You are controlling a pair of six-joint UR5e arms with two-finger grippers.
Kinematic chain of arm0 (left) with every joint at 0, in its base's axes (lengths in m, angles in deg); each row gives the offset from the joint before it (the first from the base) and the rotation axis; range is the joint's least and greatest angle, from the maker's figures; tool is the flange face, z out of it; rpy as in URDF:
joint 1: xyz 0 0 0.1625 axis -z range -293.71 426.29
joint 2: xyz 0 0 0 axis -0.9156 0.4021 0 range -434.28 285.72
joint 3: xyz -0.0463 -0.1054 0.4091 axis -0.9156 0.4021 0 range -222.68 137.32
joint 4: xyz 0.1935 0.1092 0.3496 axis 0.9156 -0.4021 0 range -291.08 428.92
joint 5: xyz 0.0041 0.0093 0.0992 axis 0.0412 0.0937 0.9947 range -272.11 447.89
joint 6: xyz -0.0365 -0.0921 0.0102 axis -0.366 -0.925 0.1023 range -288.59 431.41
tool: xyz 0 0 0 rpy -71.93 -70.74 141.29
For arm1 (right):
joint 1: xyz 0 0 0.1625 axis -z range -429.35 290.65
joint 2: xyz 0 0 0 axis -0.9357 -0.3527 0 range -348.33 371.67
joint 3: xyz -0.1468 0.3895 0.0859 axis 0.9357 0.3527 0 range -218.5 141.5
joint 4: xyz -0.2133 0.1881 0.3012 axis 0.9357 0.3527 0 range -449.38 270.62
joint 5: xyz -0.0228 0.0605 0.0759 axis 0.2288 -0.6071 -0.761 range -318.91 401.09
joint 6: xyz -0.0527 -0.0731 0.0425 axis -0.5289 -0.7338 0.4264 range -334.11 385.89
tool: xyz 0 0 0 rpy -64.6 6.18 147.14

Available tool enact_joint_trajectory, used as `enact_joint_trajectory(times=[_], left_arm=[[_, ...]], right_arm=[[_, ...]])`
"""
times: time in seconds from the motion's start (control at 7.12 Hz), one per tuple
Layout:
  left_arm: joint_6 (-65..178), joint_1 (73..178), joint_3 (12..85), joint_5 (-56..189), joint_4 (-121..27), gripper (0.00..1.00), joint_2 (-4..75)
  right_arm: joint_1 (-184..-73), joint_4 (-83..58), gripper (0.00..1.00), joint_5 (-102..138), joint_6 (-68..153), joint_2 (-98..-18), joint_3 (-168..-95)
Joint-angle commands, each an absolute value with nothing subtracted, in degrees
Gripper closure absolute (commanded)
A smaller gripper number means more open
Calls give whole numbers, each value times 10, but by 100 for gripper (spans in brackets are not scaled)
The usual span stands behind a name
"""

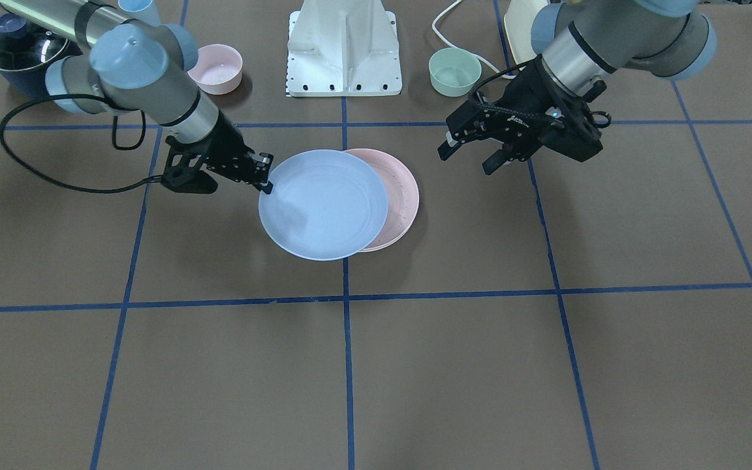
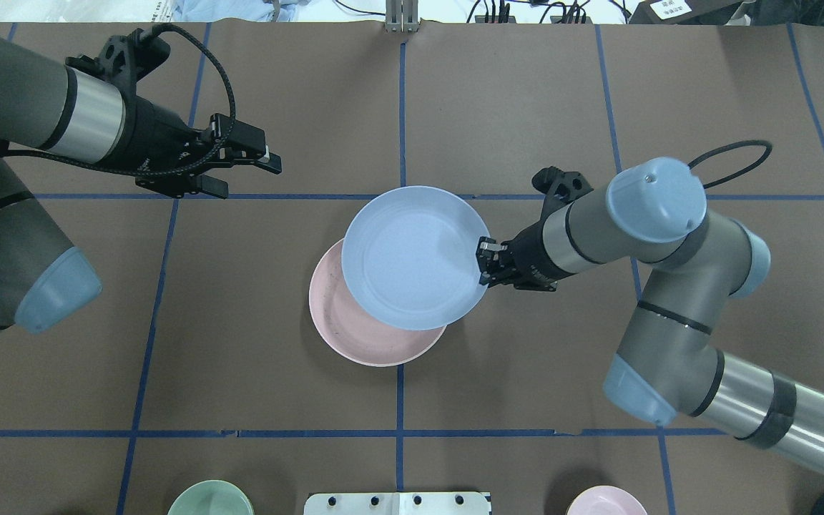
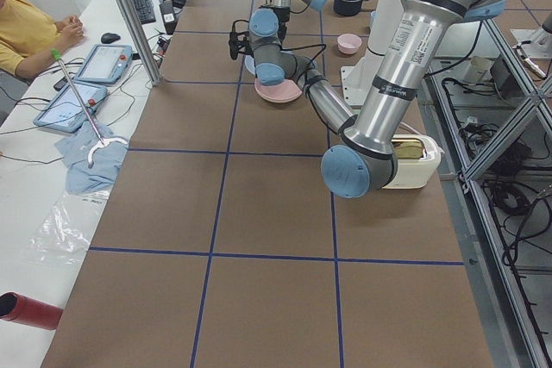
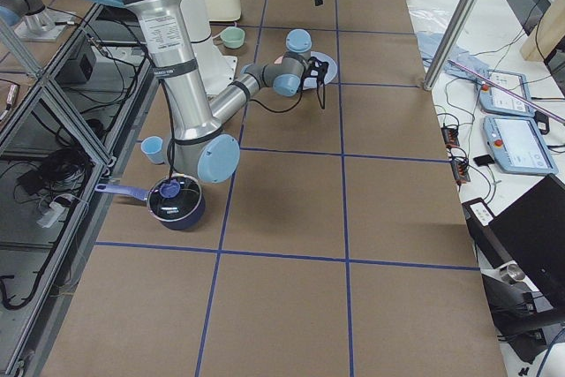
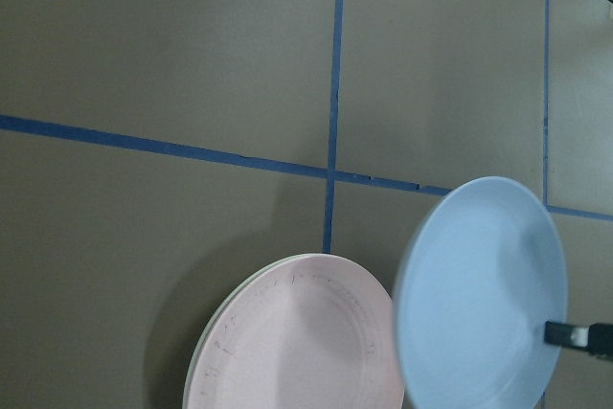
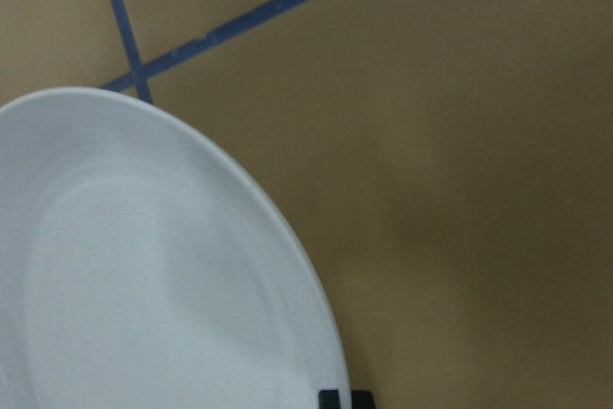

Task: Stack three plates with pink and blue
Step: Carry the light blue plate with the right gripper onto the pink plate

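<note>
My right gripper (image 2: 484,262) is shut on the rim of the light blue plate (image 2: 412,256) and holds it tilted a little above the pale pink plate (image 2: 355,329), offset from it. The blue plate covers most of the pink one. In the left wrist view a thin cream-white rim (image 5: 205,350) shows under the pink plate (image 5: 297,342). In the front view the right gripper (image 1: 266,185) is at the blue plate's (image 1: 324,205) edge. My left gripper (image 2: 251,179) is open and empty, hovering apart from the plates.
A small pink bowl (image 1: 216,68) and a green bowl (image 1: 454,72) flank the robot base (image 1: 344,49). A lidded pot (image 1: 20,55) and a light blue cup (image 1: 138,10) stand behind the right arm. A toaster (image 3: 410,157) sits by the left arm's base.
</note>
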State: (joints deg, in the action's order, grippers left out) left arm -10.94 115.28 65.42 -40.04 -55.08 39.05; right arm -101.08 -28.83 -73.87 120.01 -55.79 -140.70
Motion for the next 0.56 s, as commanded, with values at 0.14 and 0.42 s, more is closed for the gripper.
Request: enact_joint_trajectory(times=[0.14,0.42], left_arm=[[-109,1157,653,-405,-551,0,390],[-109,1156,653,-405,-552,0,390]], right_arm=[[-968,-286,100,-709,1257,-531,-1406],[-968,-286,100,-706,1257,-525,-1402]])
